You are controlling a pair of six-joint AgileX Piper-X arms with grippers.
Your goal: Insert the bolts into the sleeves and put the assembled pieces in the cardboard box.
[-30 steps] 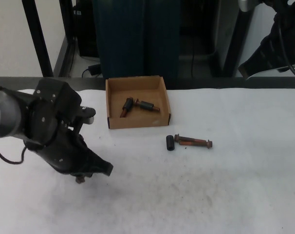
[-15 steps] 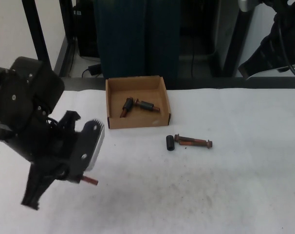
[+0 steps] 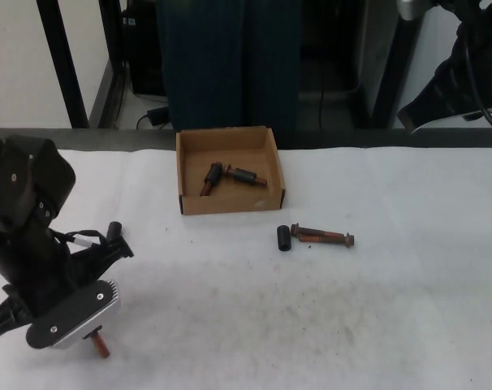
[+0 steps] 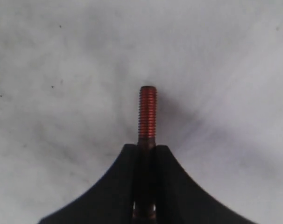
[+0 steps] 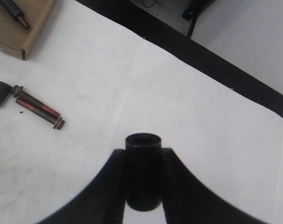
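Cardboard box [image 3: 230,201] — two assembled pieces [image 3: 245,175] inside

White bench [image 3: 408,325] (dark backdrop [image 3: 230,65] behind)

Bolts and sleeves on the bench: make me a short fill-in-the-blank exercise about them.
The left tool is shut on a bolt, its ____ end sticking out.
The right tool is shut on a ____ sleeve.
The cardboard box holds ____ assembled pieces.
Beside the loose sleeve on the bench lie ____ loose bolts.
Missing words: threaded, black, two, two.
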